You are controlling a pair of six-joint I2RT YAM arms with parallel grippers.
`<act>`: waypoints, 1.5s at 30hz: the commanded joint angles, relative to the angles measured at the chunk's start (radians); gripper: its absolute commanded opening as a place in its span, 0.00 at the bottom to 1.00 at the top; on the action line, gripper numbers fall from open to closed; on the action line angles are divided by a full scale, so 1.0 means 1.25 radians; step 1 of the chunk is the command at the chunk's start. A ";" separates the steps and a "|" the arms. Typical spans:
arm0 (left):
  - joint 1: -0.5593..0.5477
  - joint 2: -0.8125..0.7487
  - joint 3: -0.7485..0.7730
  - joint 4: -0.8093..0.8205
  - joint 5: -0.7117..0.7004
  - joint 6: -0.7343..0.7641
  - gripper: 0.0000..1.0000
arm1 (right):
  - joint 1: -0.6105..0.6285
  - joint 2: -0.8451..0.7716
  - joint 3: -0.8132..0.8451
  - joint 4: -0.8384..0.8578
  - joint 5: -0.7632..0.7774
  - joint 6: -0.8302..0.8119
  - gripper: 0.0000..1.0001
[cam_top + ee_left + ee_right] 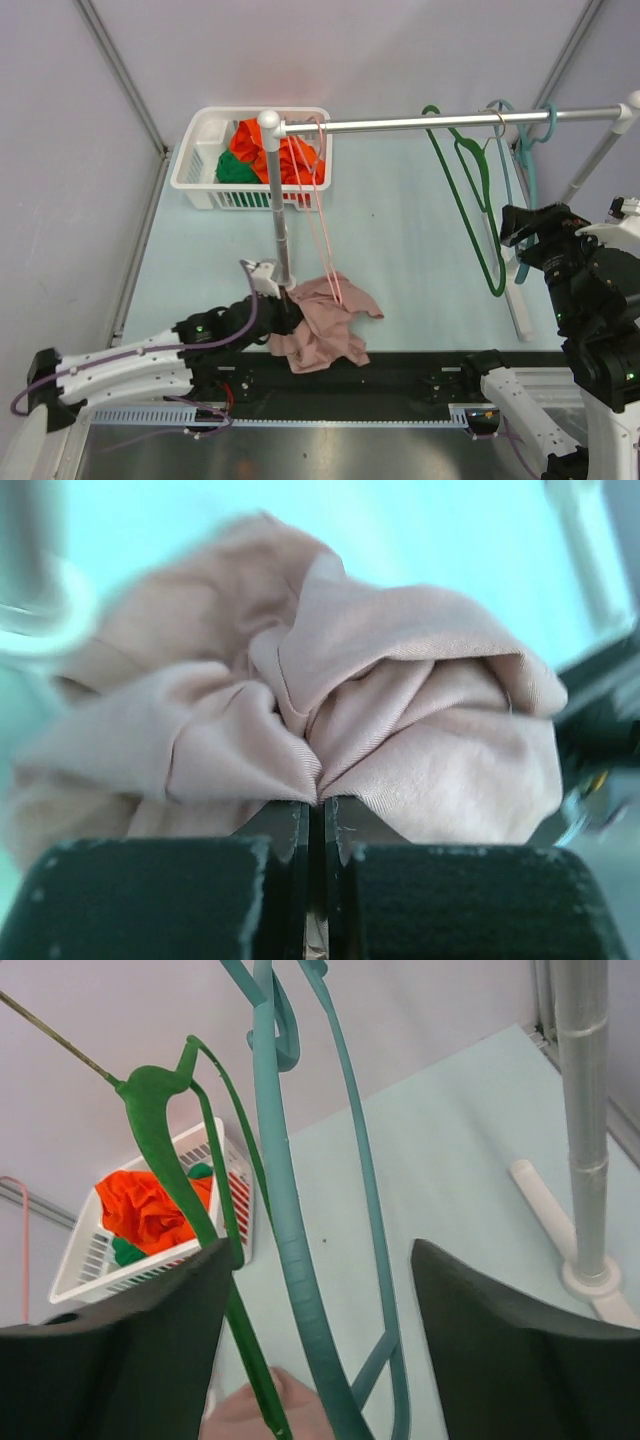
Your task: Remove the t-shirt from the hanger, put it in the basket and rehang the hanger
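Shirt [325, 325] held above table [400, 220] by post [280, 220], L gripper [320, 815] pinched tight on its fabric, R gripper [318, 1260] wide, gripping nothing, round spare hangers [290, 1230]; approx. done, tho pink hanger [325, 215] tip may be caught inside.

we read this as a robotics lab cell: bare pale panel walls [350, 50] on metal framing [122, 75] enclose a mint counter [400, 230], a left arm [120, 365] and right arm [590, 300] sit at its near edge, and a clothes rail [420, 122] and white basket [190, 160] stand on it.
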 commanded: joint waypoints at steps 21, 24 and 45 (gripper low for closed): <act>0.284 -0.142 0.288 -0.422 -0.077 0.154 0.01 | 0.010 -0.073 0.150 -0.181 0.107 0.015 1.00; 0.337 -0.114 0.340 -0.446 -0.078 0.174 0.00 | 0.019 -0.115 0.134 -0.217 0.138 0.044 1.00; 0.829 0.302 0.836 -0.218 0.199 0.218 0.00 | 0.230 -0.389 -0.087 -0.358 0.334 0.393 0.94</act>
